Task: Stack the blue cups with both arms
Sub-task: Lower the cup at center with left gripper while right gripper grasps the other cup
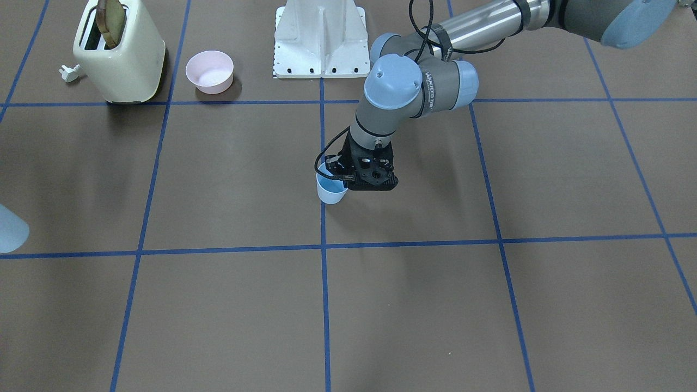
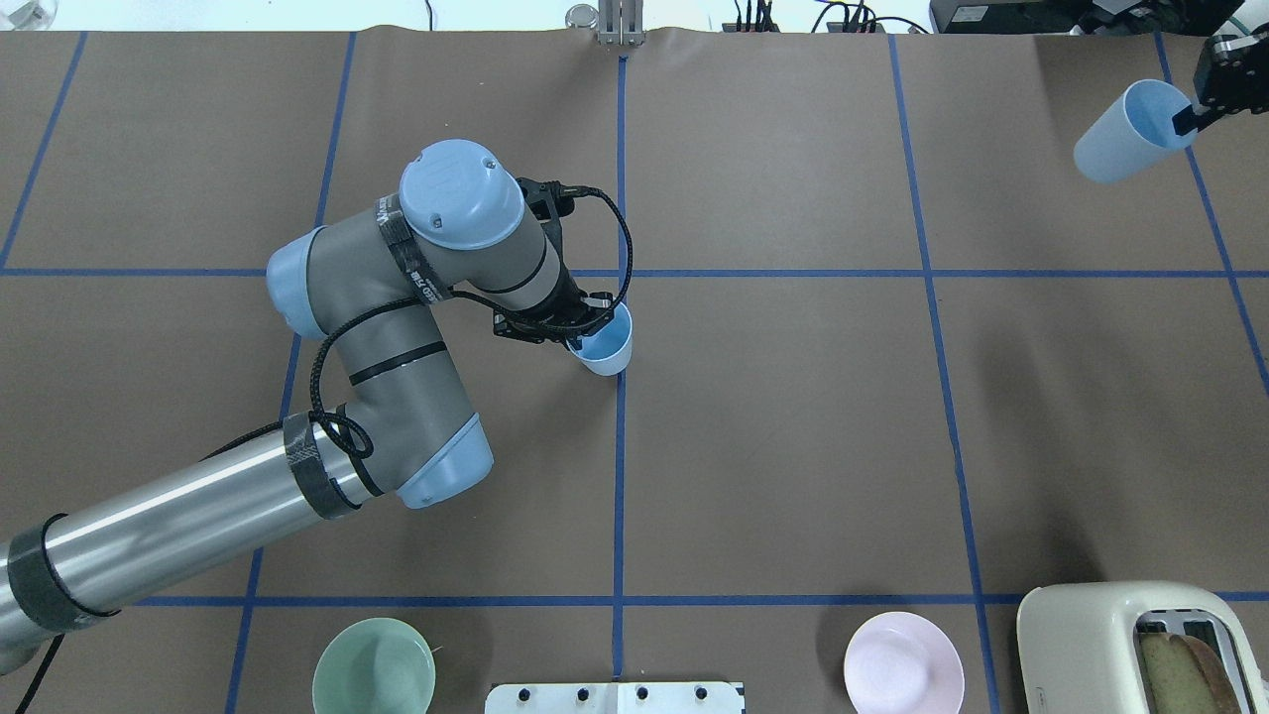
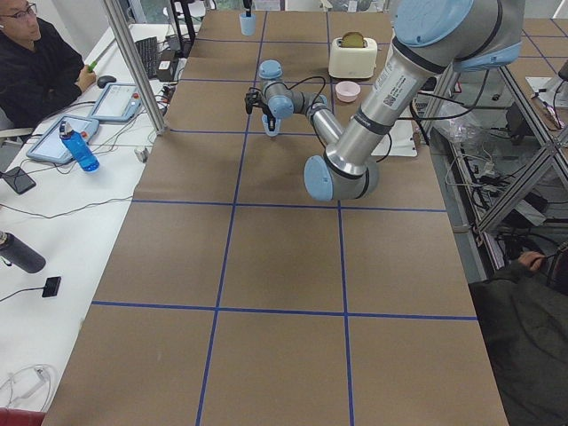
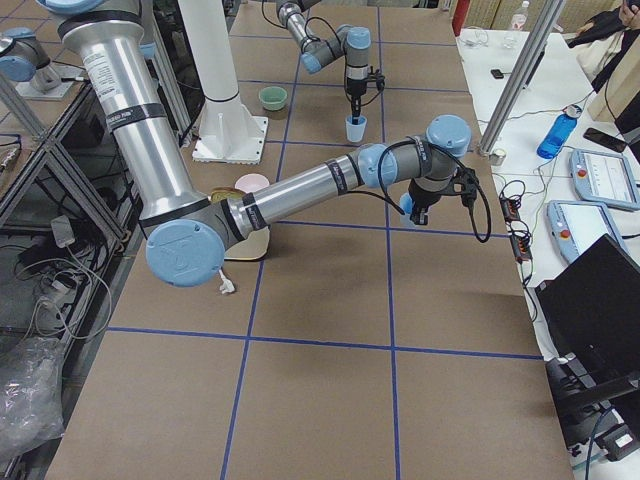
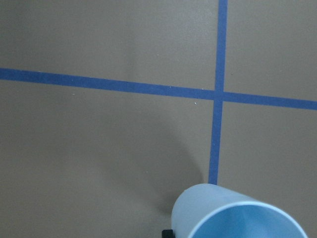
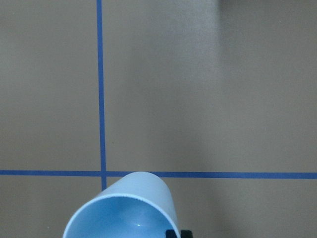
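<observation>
a: where's the left pincer [image 2: 583, 340]?
b: near the middle of the worktop [image 2: 793, 446], clamped on the rim of one blue cup [image 2: 607, 349]. that cup is upright, right against the centre tape line [image 2: 621, 476].
a: is it standing on the surface?
b: no, its base is held a little above the paper.
a: and the right pincer [image 2: 1190, 117]?
b: out at the far corner on the robot's right, clamped on the rim of the other blue cup [image 2: 1125, 141]. that one is tilted and held off the surface, well apart from the first.
a: what else is there?
b: a green bowl [image 2: 374, 666], a pink bowl [image 2: 902, 662] and a cream toaster [image 2: 1091, 635] with toast in it, along the robot's edge beside the white base mount [image 2: 615, 697].
</observation>
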You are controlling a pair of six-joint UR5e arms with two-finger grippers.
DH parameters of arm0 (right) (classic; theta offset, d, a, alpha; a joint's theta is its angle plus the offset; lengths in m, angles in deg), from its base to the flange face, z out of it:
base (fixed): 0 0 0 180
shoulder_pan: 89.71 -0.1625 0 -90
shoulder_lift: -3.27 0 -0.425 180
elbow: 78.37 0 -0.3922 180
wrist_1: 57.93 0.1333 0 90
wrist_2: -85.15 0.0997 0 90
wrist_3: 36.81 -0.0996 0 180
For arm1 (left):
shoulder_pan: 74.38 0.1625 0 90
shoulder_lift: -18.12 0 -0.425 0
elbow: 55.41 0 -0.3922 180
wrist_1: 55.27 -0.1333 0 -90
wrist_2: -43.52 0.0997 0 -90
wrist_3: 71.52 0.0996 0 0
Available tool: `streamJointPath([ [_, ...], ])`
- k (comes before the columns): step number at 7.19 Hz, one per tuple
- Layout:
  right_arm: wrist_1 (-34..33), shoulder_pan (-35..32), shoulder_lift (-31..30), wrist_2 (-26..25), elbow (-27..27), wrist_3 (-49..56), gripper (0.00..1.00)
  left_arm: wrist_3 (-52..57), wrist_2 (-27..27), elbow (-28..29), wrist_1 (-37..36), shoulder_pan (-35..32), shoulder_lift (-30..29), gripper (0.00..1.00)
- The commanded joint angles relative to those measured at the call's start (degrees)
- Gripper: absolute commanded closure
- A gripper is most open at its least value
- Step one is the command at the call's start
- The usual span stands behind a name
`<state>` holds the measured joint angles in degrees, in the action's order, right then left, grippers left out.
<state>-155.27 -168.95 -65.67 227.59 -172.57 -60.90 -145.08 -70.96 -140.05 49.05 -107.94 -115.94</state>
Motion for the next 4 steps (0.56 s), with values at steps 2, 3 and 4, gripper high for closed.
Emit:
streamJointPath([
  [2,-0.3,1.62,3.46,0.02,0.34,-5.07,1.0,-0.35,0.31,-0.08,0.0,0.78,0.03,1.0],
  [3,-0.3,1.98,3.9,0.02,0.34,-6.13,1.0,-0.7,0.4,-0.08,0.0,1.12,0.03,1.0],
  [4,-0.3,2.07,3.91,-0.06,0.34,-6.31,1.0,-0.79,1.44,0.0,0.09,1.56,0.03,1.0],
])
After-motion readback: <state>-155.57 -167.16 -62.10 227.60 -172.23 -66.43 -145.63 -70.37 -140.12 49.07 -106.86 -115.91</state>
